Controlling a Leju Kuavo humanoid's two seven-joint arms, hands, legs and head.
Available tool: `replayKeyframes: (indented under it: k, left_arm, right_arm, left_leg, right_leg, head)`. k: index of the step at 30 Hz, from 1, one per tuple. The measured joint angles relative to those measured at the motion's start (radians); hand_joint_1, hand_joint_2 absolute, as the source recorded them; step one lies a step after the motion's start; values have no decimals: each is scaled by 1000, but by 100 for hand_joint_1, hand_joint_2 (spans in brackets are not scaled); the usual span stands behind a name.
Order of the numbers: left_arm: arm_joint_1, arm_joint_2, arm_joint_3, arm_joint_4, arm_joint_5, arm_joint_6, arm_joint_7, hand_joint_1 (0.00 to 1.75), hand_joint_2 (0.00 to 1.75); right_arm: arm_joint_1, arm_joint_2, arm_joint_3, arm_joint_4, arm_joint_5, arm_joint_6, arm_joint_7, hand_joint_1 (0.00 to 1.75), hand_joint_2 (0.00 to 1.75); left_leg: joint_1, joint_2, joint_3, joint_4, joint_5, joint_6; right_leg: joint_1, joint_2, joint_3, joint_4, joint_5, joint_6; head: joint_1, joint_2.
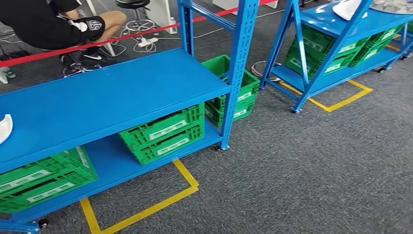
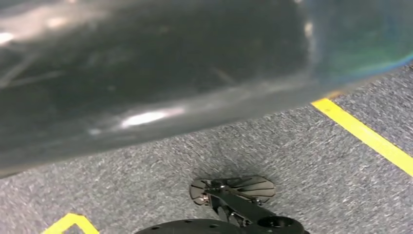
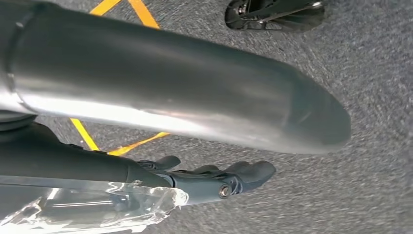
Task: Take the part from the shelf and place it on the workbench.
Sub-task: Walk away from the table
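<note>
My right hand (image 3: 214, 183) has clear plastic film along its wrist, grip unclear, arm hanging for walking; I cannot tell my left fingers' state. Blue shelf (image 1: 97, 102) sits near.

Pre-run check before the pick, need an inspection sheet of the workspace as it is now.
Surface: near blue rack, top shelf mostly bare; far blue rack at the right.
Job's things: white piece at the near rack's left edge, cut off by the frame; white pieces on the far rack.
Clutter: green crates on both racks' lower shelves.
Hands: right hand hangs over the carpet, clear plastic film along its wrist, grip cannot be told; left hand too blurred to judge.
Cables: white cables and power strip on the floor.
Surroundings: seated person, red barrier tape, yellow floor tape.
</note>
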Motion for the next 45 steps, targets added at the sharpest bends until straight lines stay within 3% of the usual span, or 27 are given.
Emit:
replayKeyframes:
  k: [1, 2, 3, 5, 7, 9, 11, 13, 14, 16, 18, 20, 22, 24, 25, 27, 29, 30, 31, 32, 34, 36, 38, 40, 42, 44, 45]
  left_arm:
    - [0, 0, 0, 0, 0, 0, 0, 0, 0]
    - [0, 0, 0, 0, 0, -1, 0, 0, 0]
    - [0, 0, 0, 0, 0, -1, 0, 0, 0]
    - [-1, 0, 0, 0, 0, -1, 0, 0, 0]
    - [-2, 0, 0, 0, 1, 0, 0, 0, 0]
    - [0, 1, -1, 0, 1, 2, 0, 0, 0]
    - [1, 1, 0, 0, 1, 3, 0, 0, 0]
    - [-3, 1, 0, 0, 0, 4, -1, 0, 0]
    - [-6, 2, -1, 0, 0, 4, -1, 0, 0]
    - [-7, 2, -2, 0, 0, 4, -2, 0, 0]
    - [-6, 2, -1, 0, 0, 4, -2, 0, 0]
    - [-7, 2, -1, 0, 0, 4, -3, 0, 0]
    - [-10, 2, -1, 0, 0, 4, -6, 0, 0]
    - [-8, 1, 1, 0, 0, 3, -8, 0, 0]
    - [-6, 1, 2, 0, 0, 3, -8, 0, 0]
    - [-5, 0, 4, 0, 0, 3, -9, 0, 0]
    - [-8, 0, 4, 0, 0, 3, -10, 0, 0]
    - [-9, 0, 4, 0, 1, 2, -10, 0, 0]
    - [-9, 0, 4, 0, 1, 2, -10, 0, 0]
    - [-9, 0, 4, 0, 1, 1, -10, 0, 0]
    - [-9, 0, 4, 0, 2, -1, -10, 0, 0]
    - [-10, 0, 4, 0, 4, -1, -10, 0, 0]
    - [-10, 1, 4, 0, 6, -2, -11, 0, 0]
    - [-8, 1, 5, 1, 8, -2, -11, 0, 0]
    - [-8, 1, 6, 1, 8, -1, -11, 0, 0]
    - [-11, 2, 5, 2, 9, -1, -11, 0, 0]
    - [-13, 2, 5, 2, 10, -1, -11, 0, 0]
  right_arm:
    - [1, 0, 0, 0, 0, 0, 0, 0, 0]
    - [1, 0, 0, 0, 0, 0, 0, 0, 0]
    - [1, 0, 0, 0, 0, 0, 0, 0, 0]
    - [0, 0, 0, 0, 1, 0, 0, 0, 0]
    - [0, 0, 0, 1, 2, 0, -1, 0, 0]
    - [-2, 0, -2, 1, 5, 0, -3, 0, 0]
    - [-5, 0, -4, 1, 9, -1, -5, 0, 0]
    - [-5, 0, -5, 2, 12, -2, -7, 0, 0]
    - [-4, 0, -6, 2, 12, -2, -8, 0, 0]
    - [-4, 0, -8, 3, 14, -2, -8, 0, 0]
    - [-7, 0, -9, 3, 16, -2, -8, 0, 0]
    - [-9, 0, -9, 3, 18, -2, -9, 0, 0]
    - [-11, 0, -11, 4, 19, -2, -11, 0, 0]
    - [-15, 0, -13, 4, 20, -2, -13, 0, 0]
    - [-17, 0, -13, 4, 20, -2, -14, 0, 0]
    - [-18, 0, -14, 4, 20, -2, -16, 0, 0]
    - [-15, 0, -16, 5, 21, -2, -18, 0, 0]
    - [-14, 0, -17, 6, 21, -1, -18, 0, 0]
    - [-13, 0, -17, 7, 21, 0, -18, 0, 0]
    - [-13, 0, -18, 8, 22, 0, -18, 0, 0]
    - [-13, 0, -19, 9, 22, 1, -20, 0, 0]
    - [-13, 0, -19, 11, 22, 1, -21, 0, 0]
    - [-13, 0, -20, 13, 22, 1, -23, 0, 0]
    - [-14, 0, -22, 14, 22, 0, -27, 0, 0]
    - [-15, 0, -23, 14, 22, 0, -33, 0, 0]
    - [-13, 1, -23, 14, 20, 1, -41, 0, 0]
    - [-12, 1, -23, 14, 19, 1, -44, 0, 0]
  left_leg:
    - [0, -14, 0, 0, 0, 0]
    - [1, -29, 2, 0, 0, -1]
    - [3, -45, 4, 1, -1, -3]
    - [6, -75, 4, 5, -3, -14]
    - [6, -100, -3, 8, -1, -29]
    - [10, -122, -10, 4, 6, -43]
    - [9, -88, -24, 25, -9, -52]
    - [4, -21, -72, 121, -64, -56]
    - [3, -1, -106, 189, -95, -57]
    - [3, 10, -150, 279, -120, -56]
    - [0, 19, -123, 232, -76, -50]
    - [-6, 55, -50, 99, -20, -41]
    - [-13, 79, -11, 22, -3, -32]
    - [-15, 65, -10, 12, -3, -23]
    - [-13, 55, -9, 8, 0, -18]
    - [-6, 34, -6, 1, 5, -9]
    - [-3, 12, -6, 0, 6, -3]
    - [-3, -1, -7, 0, 6, -1]
    - [-3, -15, -6, 0, 6, -1]
    - [-2, -29, -5, 1, 5, -1]
    - [0, -59, 0, 2, 4, -5]
    - [0, -88, 0, 7, 1, -15]
    - [1, -113, -6, 7, 4, -29]
    - [6, -128, -11, 3, 9, -41]
    - [2, -84, -32, 38, -14, -50]
    - [-2, -17, -90, 150, -74, -54]
    - [-2, -1, -126, 219, -102, -56]
  right_leg:
    - [0, 2, -14, 22, 3, 0]
    - [-2, 3, -8, 1, 28, 1]
    - [-4, 11, 15, -54, 65, 2]
    - [-13, 61, 76, -194, 126, 5]
    - [-18, 97, 103, -260, 138, 0]
    - [-15, 80, 108, -264, 137, -16]
    - [-14, 53, 113, -267, 142, -33]
    - [-11, 21, 113, -269, 144, -43]
    - [-8, 4, 113, -269, 143, -46]
    - [-3, -30, 109, -269, 140, -51]
    - [0, -60, 110, -269, 134, -53]
    - [4, -84, 117, -268, 126, -48]
    - [8, -103, 126, -269, 119, -38]
    - [9, -120, 138, -276, 117, -27]
    - [8, -114, 144, -276, 115, -21]
    - [6, -64, 134, -235, 83, -10]
    - [3, -11, 75, -113, 19, -4]
    - [3, -3, 40, -48, -7, -3]
    - [2, 0, 15, -6, -15, -2]
    - [2, 2, 7, -2, -1, -2]
    - [-3, 18, 44, -103, 75, -1]
    - [-11, 71, 94, -223, 128, 0]
    - [-12, 97, 112, -263, 131, -9]
    - [-9, 72, 118, -266, 135, -26]
    - [-10, 43, 124, -274, 142, -41]
    - [-7, 10, 125, -278, 144, -50]
    - [-5, -7, 124, -279, 143, -53]
  head:
    - [0, 0]
    - [0, 0]
    - [0, 0]
    - [1, 0]
    - [2, 0]
    - [2, 0]
    - [-1, 0]
    - [-9, 0]
    - [-13, 0]
    - [-13, 0]
    - [-13, 0]
    - [-13, 0]
    - [-11, 0]
    - [-9, 0]
    - [-9, 0]
    - [-4, 0]
    - [2, 0]
    - [3, 0]
    - [3, 0]
    - [3, 0]
    - [3, 0]
    - [3, 0]
    - [2, 0]
    - [2, 0]
    - [-5, 0]
    - [-14, 0]
    - [-15, 0]
